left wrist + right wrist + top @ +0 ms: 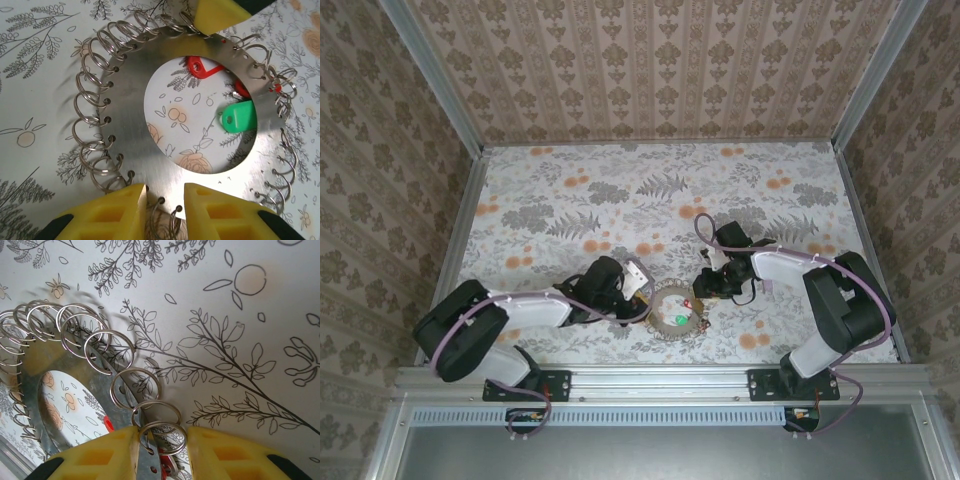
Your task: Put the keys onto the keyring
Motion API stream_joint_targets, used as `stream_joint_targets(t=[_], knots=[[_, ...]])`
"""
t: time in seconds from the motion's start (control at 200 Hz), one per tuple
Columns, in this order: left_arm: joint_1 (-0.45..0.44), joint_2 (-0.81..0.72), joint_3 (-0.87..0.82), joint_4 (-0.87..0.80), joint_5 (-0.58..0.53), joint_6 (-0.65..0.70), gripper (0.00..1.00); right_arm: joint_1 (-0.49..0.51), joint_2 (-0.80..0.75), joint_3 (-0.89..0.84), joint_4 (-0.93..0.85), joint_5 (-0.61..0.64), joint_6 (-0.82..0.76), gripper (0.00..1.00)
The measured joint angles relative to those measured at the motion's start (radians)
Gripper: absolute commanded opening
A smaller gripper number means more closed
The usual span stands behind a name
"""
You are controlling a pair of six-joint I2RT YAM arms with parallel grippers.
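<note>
One toothed keyring (125,100), one green key (239,116), two red keys (202,67) inside.

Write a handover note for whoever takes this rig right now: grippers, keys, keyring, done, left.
Left gripper: fingers straddle the rim of the keyring. Can't tell whether it is clamped.
Right gripper: across the ring, fingers flank one small split loop on the rim. Grip is also unclear.
Keyring: on the table between the two arms.
Keys: red-tagged key and green-tagged key show inside the ring's central hole.
Done: both grippers are on the ring. Can't tell whether any key is threaded.
Left: get the keys onto the loops.
</note>
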Motion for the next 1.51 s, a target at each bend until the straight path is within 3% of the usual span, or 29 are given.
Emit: stream_joint_targets(t=[0.19,0.4,0.845,1.01,1.125,1.25,1.34,1.505], knots=[[0.000,0.074,0.044,0.006,-0.003,-0.015,0.23,0.006,-0.013,-0.019,0.032,-0.025,0.007,0.38],[-0.001,0.103,0.057,0.020,-0.007,-0.025,0.21,0.011,-0.018,-0.029,0.045,-0.031,0.009,0.36],[-0.003,0.098,0.057,0.028,-0.061,-0.026,0.21,0.002,-0.080,-0.067,0.075,-0.111,0.028,0.09],[0.010,0.036,0.041,0.024,-0.090,-0.040,0.28,-0.013,-0.119,-0.069,0.093,-0.154,0.033,0.06],[0.067,-0.056,0.026,0.027,-0.103,-0.087,0.35,-0.033,-0.148,-0.077,0.114,-0.180,0.039,0.04],[0.148,-0.154,0.006,0.035,-0.108,-0.158,0.54,-0.069,-0.199,-0.106,0.168,-0.211,0.081,0.03],[0.210,-0.210,-0.007,0.037,-0.098,-0.233,0.62,-0.099,-0.251,-0.130,0.226,-0.238,0.126,0.02],[0.300,-0.232,-0.009,0.047,-0.028,-0.339,0.64,-0.138,-0.325,-0.149,0.350,-0.278,0.227,0.01]])
